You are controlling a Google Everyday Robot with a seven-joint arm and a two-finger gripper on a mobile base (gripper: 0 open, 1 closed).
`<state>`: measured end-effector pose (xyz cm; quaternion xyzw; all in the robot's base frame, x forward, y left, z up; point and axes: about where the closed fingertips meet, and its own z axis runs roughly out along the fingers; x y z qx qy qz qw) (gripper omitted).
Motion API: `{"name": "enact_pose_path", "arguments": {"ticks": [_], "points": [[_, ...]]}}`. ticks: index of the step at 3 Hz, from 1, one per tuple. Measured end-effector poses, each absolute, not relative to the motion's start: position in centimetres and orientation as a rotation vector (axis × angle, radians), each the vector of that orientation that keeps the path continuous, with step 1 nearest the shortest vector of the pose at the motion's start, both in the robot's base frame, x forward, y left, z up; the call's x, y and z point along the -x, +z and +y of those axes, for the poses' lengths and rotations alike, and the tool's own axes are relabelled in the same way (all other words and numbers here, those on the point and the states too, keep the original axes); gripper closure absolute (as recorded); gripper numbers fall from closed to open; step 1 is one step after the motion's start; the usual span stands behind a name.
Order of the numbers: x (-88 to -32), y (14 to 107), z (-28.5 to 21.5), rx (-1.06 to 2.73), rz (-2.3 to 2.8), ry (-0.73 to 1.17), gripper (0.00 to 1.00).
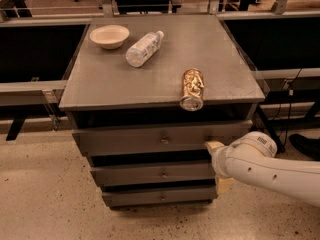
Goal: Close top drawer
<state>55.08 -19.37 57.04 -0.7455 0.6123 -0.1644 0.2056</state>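
The gripper [218, 156], wide open, sits before the wide grey wooden top drawer's [150, 140] right end; the drawer front lies straight ahead

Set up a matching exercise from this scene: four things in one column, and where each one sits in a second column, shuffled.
Things:
1. bowl
2. bottle
3. can
4. gripper

Places:
A. lying on its side at the front edge of the cabinet top
B. low down, at the right end of the top drawer front
C. upright near the back left corner of the top
D. lying on its side just right of the bowl

Pairs: 1-C, 2-D, 3-A, 4-B
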Motion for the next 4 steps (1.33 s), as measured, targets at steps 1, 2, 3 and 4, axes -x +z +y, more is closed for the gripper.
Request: {"name": "enact_pose_path", "arguments": {"ticks": [1,2,3,4], "points": [[-54.7,57.0,-19.3,2.078,1.706,-0.458,0.0],[-53.6,59.9,-19.7,2.02,1.682,-0.47,0.0],[-51.5,62.6,-21.3,1.861,1.687,-0.424,0.0],[-50.2,62.6,-23.2,1.834,1.724,-0.424,0.0]]}}
